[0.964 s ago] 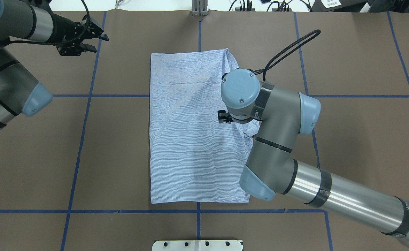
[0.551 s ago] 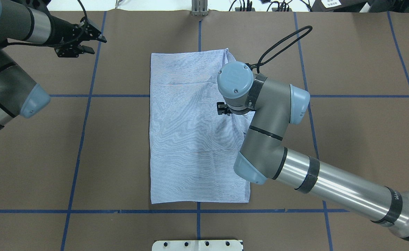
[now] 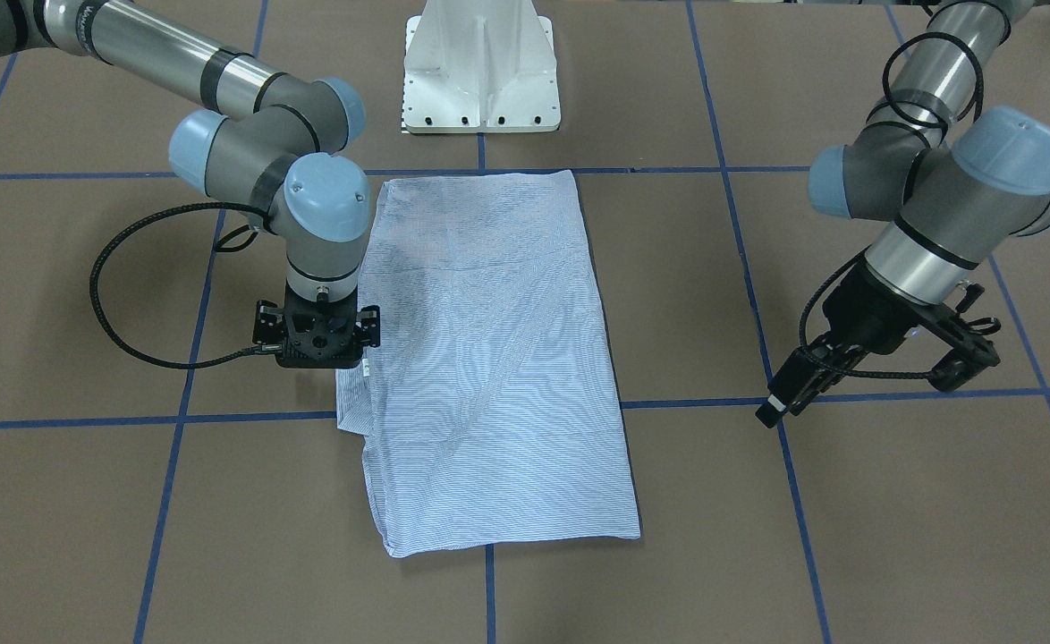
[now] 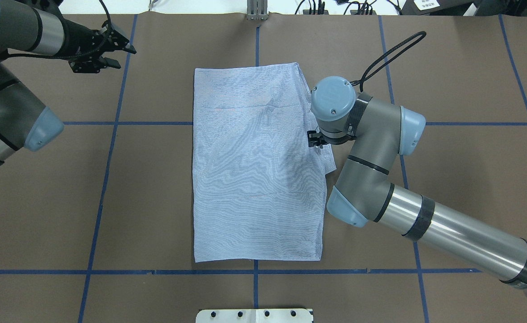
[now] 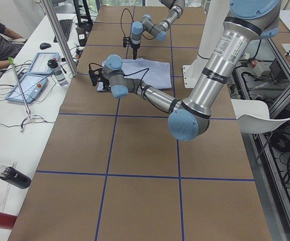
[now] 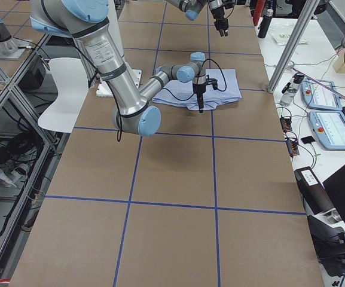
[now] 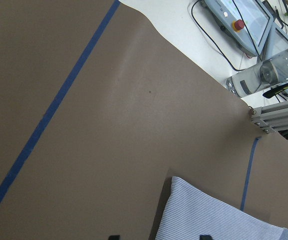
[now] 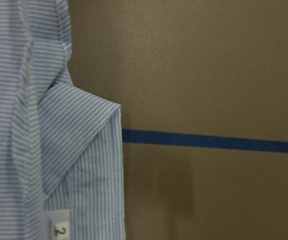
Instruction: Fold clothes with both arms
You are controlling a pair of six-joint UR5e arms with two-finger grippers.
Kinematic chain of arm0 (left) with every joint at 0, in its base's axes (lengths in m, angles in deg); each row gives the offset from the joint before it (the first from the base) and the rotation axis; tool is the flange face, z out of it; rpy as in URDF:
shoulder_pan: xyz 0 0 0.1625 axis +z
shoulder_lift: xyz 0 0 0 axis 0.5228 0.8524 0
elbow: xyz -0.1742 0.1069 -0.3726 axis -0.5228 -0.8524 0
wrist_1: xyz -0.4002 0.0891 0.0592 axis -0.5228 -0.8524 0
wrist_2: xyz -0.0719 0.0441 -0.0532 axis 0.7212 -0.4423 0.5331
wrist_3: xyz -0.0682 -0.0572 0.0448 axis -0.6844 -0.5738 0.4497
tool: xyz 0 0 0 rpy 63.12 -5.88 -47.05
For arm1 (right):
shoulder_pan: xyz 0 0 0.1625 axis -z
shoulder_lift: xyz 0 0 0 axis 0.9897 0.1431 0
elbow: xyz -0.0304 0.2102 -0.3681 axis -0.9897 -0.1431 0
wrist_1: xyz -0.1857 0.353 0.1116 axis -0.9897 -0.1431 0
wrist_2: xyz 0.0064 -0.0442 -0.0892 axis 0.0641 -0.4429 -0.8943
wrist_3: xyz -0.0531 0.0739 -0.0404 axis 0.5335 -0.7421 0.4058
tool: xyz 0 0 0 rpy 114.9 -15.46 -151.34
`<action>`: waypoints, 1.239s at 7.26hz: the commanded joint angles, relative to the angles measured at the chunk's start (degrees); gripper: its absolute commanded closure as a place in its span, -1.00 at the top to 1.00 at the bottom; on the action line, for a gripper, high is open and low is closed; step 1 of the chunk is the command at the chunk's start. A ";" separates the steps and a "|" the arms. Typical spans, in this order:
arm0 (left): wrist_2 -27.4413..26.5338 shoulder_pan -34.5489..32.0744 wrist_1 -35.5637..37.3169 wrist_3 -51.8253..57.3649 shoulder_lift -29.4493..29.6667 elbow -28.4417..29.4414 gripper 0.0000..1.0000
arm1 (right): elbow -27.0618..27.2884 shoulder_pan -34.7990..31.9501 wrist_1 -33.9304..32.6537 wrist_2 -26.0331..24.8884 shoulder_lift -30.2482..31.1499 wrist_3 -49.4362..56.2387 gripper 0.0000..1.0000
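On the table (image 4: 447,179) centre, your shirt (image 4: 254,179) lies part-folded.
Right end effector (image 3: 317,344) hangs at its loose side flap, grip impossible to tell; left end effector (image 4: 120,56) gapes, well apart. Tuck that flap next.

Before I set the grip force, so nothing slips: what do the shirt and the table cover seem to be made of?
The shirt looks like thin woven cloth, likely cotton, matte: fine blue-white stripes, soft creases. The table cover looks like matte brown paper or card, no glare, crossed by blue tape lines.
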 commanded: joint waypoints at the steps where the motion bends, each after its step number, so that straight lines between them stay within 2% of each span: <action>1: 0.00 0.04 0.09 0.00 0.00 0.06 0.23 | 0.25 -1.14 -0.15 1.89 -1.32 0.67 1.00; 2: 0.00 0.04 0.09 0.00 0.08 0.06 0.23 | 0.86 -1.14 -0.50 3.20 -2.81 -0.73 1.00; 4: 0.00 0.04 0.09 0.00 0.00 0.06 0.23 | 7.77 1.65 0.20 3.13 -0.47 -16.65 1.00; 5: 0.00 0.13 0.09 0.00 0.00 0.06 0.23 | 13.29 5.07 0.20 1.21 2.50 -26.31 1.00; 6: 0.00 0.13 0.09 0.00 0.00 0.15 0.23 | 16.13 8.15 0.72 -0.29 3.92 -35.54 1.00; 8: 0.00 0.04 0.09 0.00 -0.18 0.15 0.23 | 18.26 11.76 8.95 -2.31 7.60 -58.73 1.00; 9: -0.09 0.04 0.09 0.00 -0.18 0.15 0.23 | 21.23 14.74 9.51 -6.50 9.37 -67.54 1.00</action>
